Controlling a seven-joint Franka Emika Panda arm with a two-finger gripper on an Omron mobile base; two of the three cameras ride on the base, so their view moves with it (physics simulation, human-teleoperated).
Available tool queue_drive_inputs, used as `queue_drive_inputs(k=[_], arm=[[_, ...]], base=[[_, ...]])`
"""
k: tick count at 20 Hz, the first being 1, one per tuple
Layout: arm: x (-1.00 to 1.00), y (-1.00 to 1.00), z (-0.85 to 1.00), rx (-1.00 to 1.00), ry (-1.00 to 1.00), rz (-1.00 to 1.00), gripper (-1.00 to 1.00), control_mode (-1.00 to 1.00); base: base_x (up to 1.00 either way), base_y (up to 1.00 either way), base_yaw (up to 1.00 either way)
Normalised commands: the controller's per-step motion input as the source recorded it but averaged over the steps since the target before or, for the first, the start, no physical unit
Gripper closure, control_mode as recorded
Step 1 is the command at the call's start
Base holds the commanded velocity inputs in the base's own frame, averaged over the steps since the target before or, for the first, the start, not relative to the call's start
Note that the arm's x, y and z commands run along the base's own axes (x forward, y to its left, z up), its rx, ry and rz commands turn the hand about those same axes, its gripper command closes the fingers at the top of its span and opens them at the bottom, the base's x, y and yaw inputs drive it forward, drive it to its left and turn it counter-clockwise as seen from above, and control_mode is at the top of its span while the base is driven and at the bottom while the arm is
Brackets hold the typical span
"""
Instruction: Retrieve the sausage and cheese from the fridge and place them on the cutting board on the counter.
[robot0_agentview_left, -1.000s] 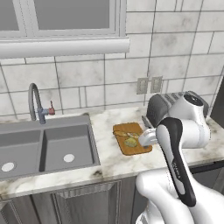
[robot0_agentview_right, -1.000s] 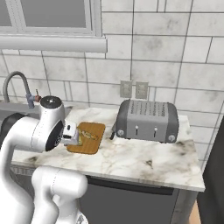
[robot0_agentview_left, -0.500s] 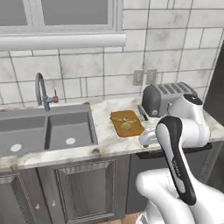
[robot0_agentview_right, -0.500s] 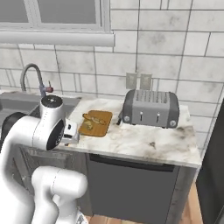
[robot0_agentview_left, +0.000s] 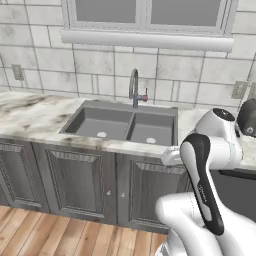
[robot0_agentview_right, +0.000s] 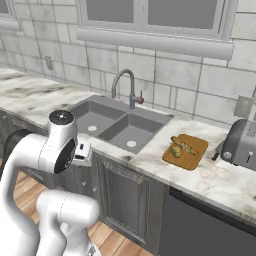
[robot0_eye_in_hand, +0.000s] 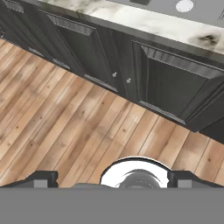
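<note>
Two foods on cutting board (robot0_agentview_right: 192, 155), pincer (robot0_eye_in_hand: 111, 179) open

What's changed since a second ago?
The base has backed away and turned to the left, so the views now centre on the sink. Nothing was grasped or released. The cutting board keeps its food beside the toaster, and the gripper stays open.

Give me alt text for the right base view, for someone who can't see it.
A wooden cutting board lies on a marbled counter between a steel double sink and a grey toaster, with two small food items on it. The white robot arm rises at lower left, before dark cabinets.
</note>
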Motion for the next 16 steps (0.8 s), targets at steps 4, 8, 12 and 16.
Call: queue_drive_inputs(k=[4,8,12,16], arm=[[0.0,0.0,0.0,0.0,0.0,0.0,-1.0,1.0],[0.0,0.0,0.0,0.0,0.0,0.0,-1.0,1.0],[0.0,0.0,0.0,0.0,0.0,0.0,-1.0,1.0],[0.0,0.0,0.0,0.0,0.0,0.0,-1.0,1.0]], base=[[0.0,0.35,0.83],[0.0,0.37,0.79],[0.1,0.41,0.72],[0.59,0.58,0.52]])
